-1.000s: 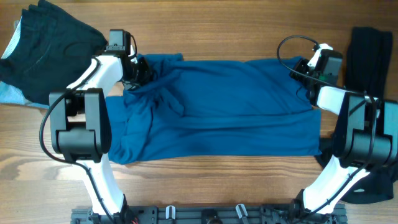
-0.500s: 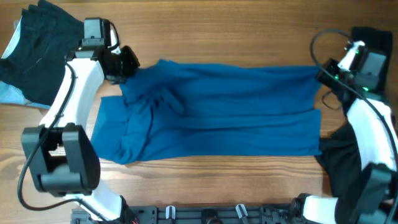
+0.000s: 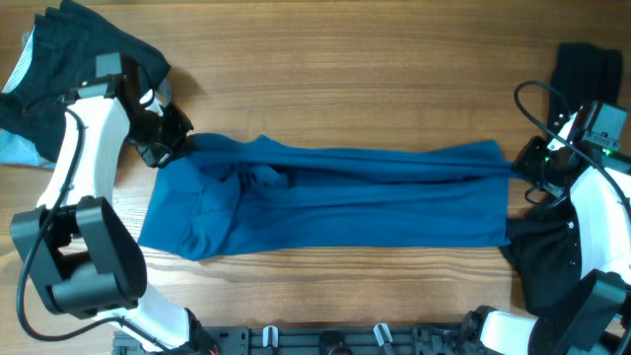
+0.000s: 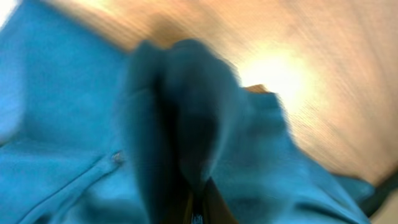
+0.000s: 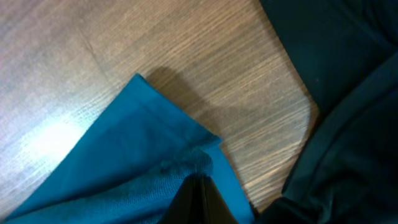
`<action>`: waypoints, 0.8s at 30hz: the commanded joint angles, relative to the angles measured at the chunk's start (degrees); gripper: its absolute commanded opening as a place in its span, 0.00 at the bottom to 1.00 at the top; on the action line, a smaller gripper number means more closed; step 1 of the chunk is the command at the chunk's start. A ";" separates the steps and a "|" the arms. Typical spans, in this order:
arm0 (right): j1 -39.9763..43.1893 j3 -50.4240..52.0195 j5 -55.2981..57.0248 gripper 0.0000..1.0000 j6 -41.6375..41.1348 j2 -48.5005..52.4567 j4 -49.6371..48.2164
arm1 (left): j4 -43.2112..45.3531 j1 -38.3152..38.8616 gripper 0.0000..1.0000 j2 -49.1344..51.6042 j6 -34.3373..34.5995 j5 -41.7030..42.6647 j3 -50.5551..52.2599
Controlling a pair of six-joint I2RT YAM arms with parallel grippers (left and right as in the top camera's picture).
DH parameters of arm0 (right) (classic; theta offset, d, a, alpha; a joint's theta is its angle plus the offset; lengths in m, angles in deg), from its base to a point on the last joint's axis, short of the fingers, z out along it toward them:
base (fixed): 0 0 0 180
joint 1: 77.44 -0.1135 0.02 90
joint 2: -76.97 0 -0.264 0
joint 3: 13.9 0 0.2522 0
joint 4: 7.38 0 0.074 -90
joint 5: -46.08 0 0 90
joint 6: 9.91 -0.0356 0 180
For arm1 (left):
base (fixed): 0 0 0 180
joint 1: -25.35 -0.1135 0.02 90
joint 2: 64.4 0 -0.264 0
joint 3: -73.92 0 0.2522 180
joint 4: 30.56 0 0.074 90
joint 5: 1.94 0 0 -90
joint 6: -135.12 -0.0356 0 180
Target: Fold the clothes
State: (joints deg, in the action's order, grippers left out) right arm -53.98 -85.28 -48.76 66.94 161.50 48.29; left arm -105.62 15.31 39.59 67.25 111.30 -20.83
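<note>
A blue garment (image 3: 335, 197) lies spread across the middle of the wooden table, its far edge drawn toward the near side. My left gripper (image 3: 170, 146) is shut on the garment's far left corner; in the left wrist view blue cloth (image 4: 186, 124) bunches over the closed fingers (image 4: 198, 208). My right gripper (image 3: 521, 165) is shut on the far right corner; in the right wrist view the blue hem (image 5: 186, 158) is pinched between the closed fingers (image 5: 199, 186).
A pile of dark clothes (image 3: 79, 49) lies at the far left over a light blue piece (image 3: 18, 148). Black clothes (image 3: 582, 74) lie at the far right, and more (image 3: 542, 256) lie under the right arm, also showing in the right wrist view (image 5: 348, 124).
Both grippers have moved toward the near side, dragging the garment's far edge over the rest of it. The visible blue area has become narrower.
</note>
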 commanded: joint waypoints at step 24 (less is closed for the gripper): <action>0.50 -0.20 9.64 0.04 0.98 -0.52 10.10 | -15.56 -0.26 0.04 -12.85 -7.50 -10.54 20.22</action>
State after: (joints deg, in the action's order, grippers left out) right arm -53.98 -85.24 -41.88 67.60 161.50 58.22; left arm -119.24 15.22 26.76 60.22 103.70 -1.99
